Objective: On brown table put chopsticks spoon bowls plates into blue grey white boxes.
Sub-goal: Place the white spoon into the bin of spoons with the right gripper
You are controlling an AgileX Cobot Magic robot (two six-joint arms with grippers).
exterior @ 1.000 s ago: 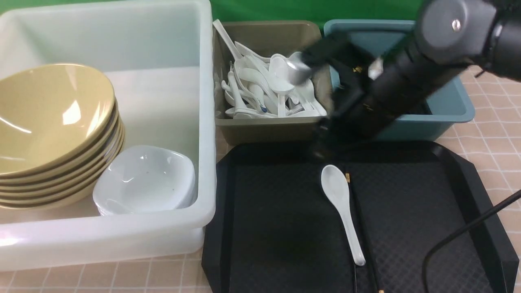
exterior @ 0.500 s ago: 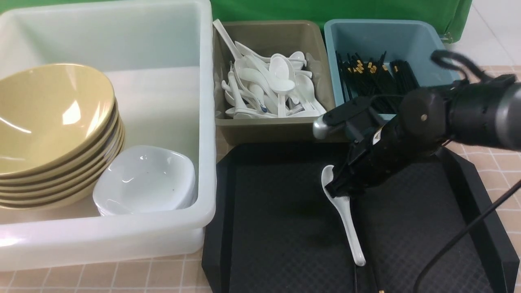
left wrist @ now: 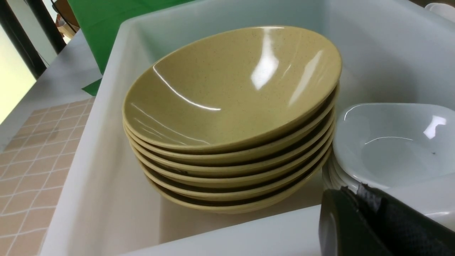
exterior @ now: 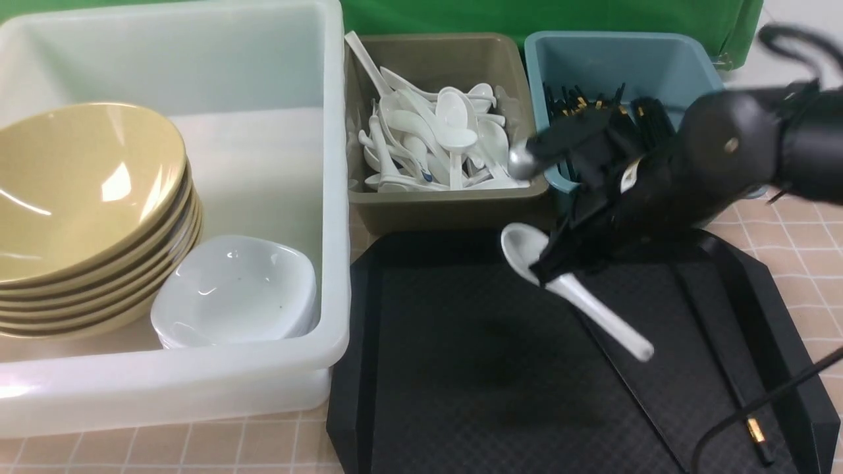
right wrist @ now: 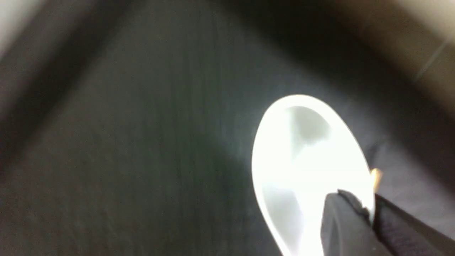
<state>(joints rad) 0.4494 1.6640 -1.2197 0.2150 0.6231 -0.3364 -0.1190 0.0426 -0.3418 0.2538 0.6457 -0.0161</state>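
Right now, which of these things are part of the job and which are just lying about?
Part of the job:
- held spoon
- chopsticks
- tan bowls
- white box
- grey box
- blue box

Just there:
- black tray
- green cloth

Glossy white spoon [exterior: 602,316]; rough matt black tray [exterior: 461,368].

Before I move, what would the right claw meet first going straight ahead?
Most likely the black tray; the spoon gripped in the right claw might touch it first. How high they are above it is unclear.
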